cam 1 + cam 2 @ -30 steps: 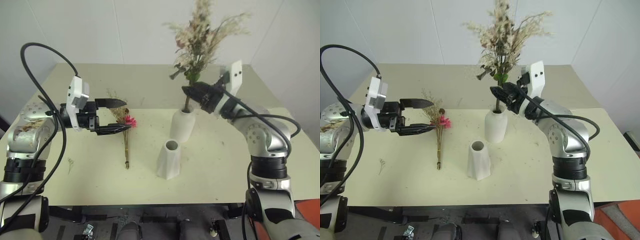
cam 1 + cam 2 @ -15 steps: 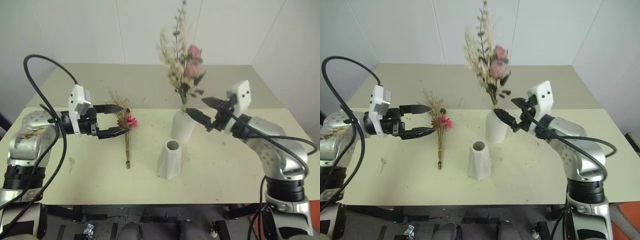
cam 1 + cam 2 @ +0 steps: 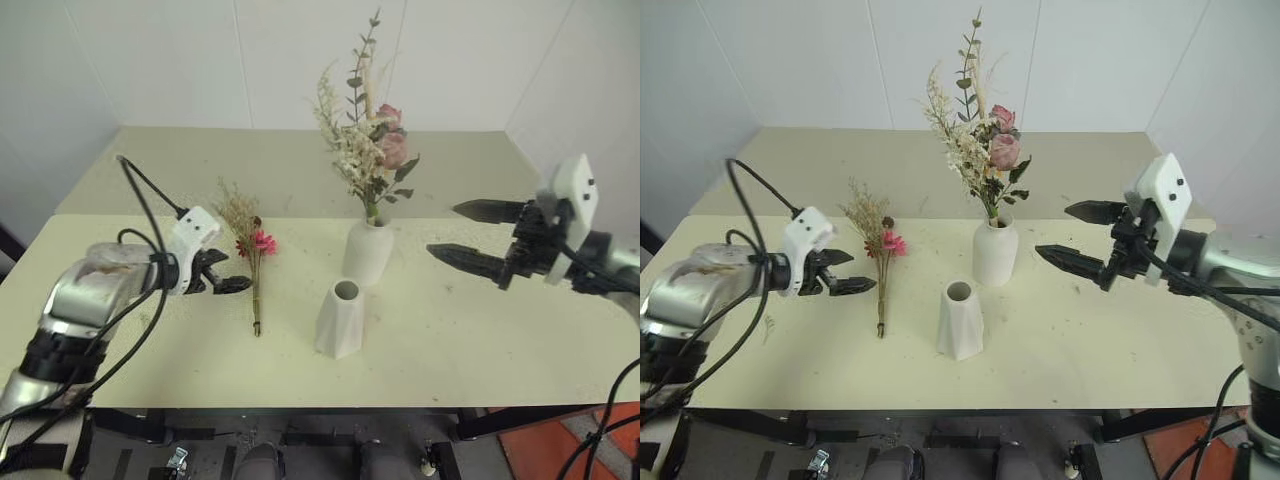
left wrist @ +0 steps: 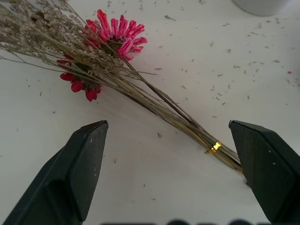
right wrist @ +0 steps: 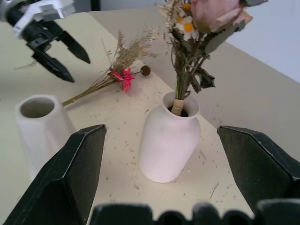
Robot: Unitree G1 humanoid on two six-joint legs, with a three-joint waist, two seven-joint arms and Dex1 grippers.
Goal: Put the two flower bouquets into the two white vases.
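Note:
The fuller bouquet (image 3: 368,150) of cream sprigs, green leaves and pale pink roses stands upright in the rounded white vase (image 3: 367,252). In front of it the shorter twisted vase (image 3: 340,318) is empty. The slim bouquet (image 3: 252,250) with pink daisies lies flat on the table, stems toward me. My left gripper (image 3: 232,272) is open, low over the table just left of those stems; in the left wrist view the stems (image 4: 159,101) run across the gap between its fingers. My right gripper (image 3: 443,229) is open and empty, off to the right of the rounded vase.
The beige table (image 3: 460,340) is strewn with dried flower crumbs. A small loose sprig (image 3: 142,325) lies near the left front edge. White walls close off the back, and the table's front edge runs close below the twisted vase.
My right gripper opened off the fuller bouquet's stems and drew back to the right, leaving the bouquet upright in the vase. My left gripper sank and tilted down beside the slim bouquet.

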